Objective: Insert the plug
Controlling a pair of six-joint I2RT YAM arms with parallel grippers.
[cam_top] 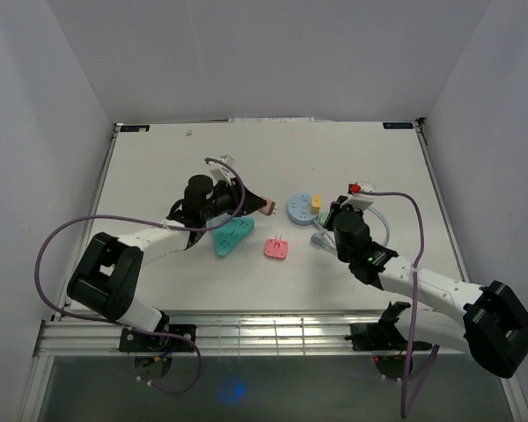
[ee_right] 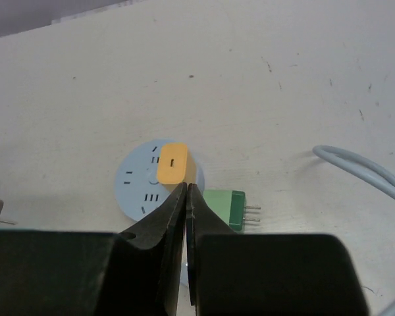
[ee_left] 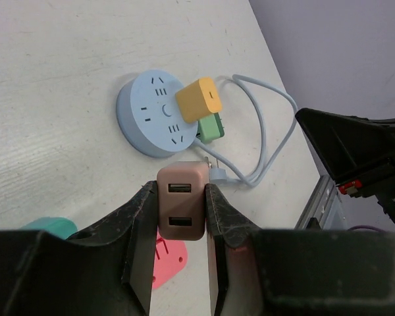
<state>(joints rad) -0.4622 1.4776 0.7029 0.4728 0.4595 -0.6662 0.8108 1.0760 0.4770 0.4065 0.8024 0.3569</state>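
**Dusty-pink plug held just short of the blue hub**

Dusty-pink and blocky, the plug [ee_left: 182, 210] is clamped between the left jaws, which press on its two side faces. Its rounded end, with two stacked USB ports, faces the wrist camera. That grip leaves the prong end free, and in the right wrist view a thin metal prong points toward the round blue socket hub [ee_left: 148, 115]. From above, the plug hangs near the hub without touching it, on the side away from the hub's pale blue cable [ee_left: 266, 125].

A yellow plug [ee_left: 199, 99] already stands in one of the hub's outlets. A green plug [ee_left: 212, 128] lies on its side on the desk [cam_top: 158, 176] just beside the hub's rim, prongs pointing away from it. The free slots are on the part of the hub's face toward the held plug, which probably explains the approach from that side.

The right jaws are pressed together on nothing, their tips in the air off to the side of the hub, on the green plug's side. They are likely meant to pin the light hub down during the push.
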